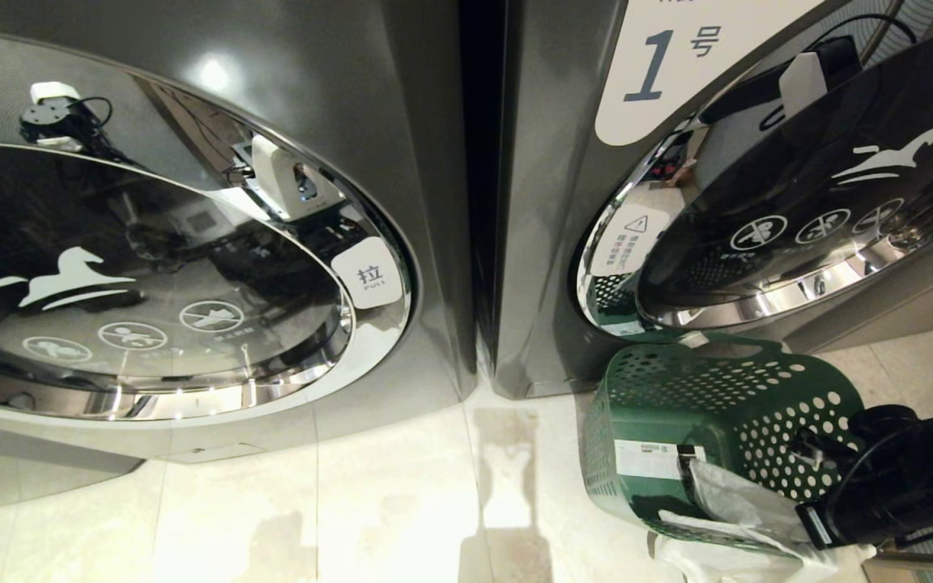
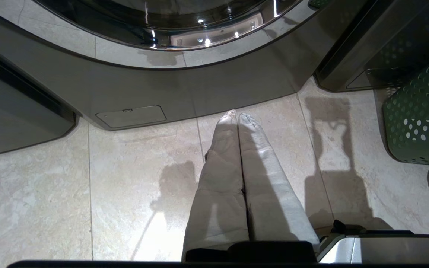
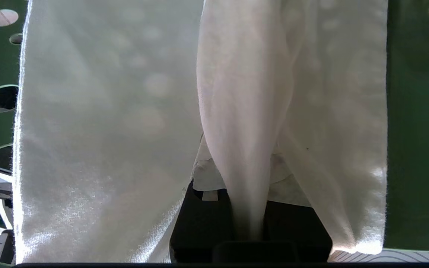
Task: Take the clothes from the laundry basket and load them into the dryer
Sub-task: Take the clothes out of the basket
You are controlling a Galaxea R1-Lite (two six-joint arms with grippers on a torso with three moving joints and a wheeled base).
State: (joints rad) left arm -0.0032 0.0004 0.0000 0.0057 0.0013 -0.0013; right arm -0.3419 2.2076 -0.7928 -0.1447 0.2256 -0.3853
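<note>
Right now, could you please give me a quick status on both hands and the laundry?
Right hand shut on white cloth at the basket. Left hand shut, idle above the floor. Dryer doors shut.

Right arm black, bulky, looped cable; left gripper fingers pale, seemingly fabric-covered.

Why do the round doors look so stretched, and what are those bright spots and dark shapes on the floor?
Head view: a wide lens bends the dryer doors into ovals, and a ceiling light glares off the metal above. Left wrist view: lamps glint on the chrome rim, and the left gripper casts soft shadows on the tiles. Right wrist view: light shines through the white cloth, and the basket holes show as pale dots.
</note>
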